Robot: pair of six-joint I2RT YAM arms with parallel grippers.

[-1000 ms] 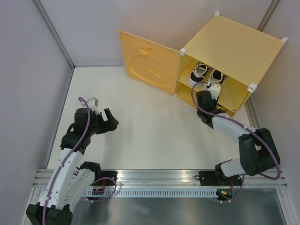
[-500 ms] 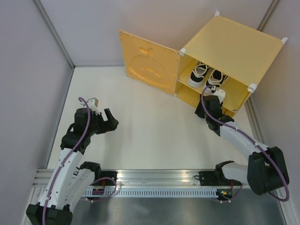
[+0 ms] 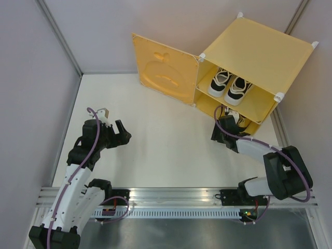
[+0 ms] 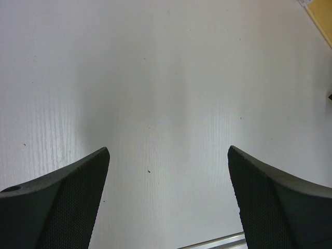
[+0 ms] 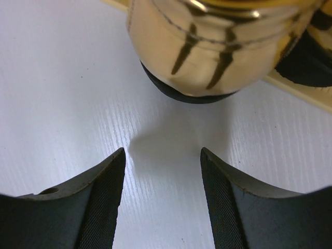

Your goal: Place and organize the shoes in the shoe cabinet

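The yellow shoe cabinet (image 3: 259,52) stands at the back right with its smiling-face door (image 3: 166,70) swung open to the left. Two white sneakers (image 3: 228,85) sit side by side on its upper shelf. My right gripper (image 3: 222,126) is open and empty on the floor just in front of the lower compartment. In the right wrist view its jaws (image 5: 162,153) stand apart, a short way from the heel of a gold loafer (image 5: 207,46). A second gold loafer (image 5: 306,57) shows at the right edge. My left gripper (image 3: 122,134) is open and empty, far left of the cabinet; the left wrist view (image 4: 168,150) shows only bare floor between its fingers.
Grey walls close in the white floor (image 3: 155,135) on the left, back and right. A metal rail (image 3: 176,194) runs along the near edge by the arm bases. The open door juts out over the floor left of the cabinet.
My right gripper has drawn back out of the cabinet opening, down to the floor in front of the lower compartment. The left arm has not moved.
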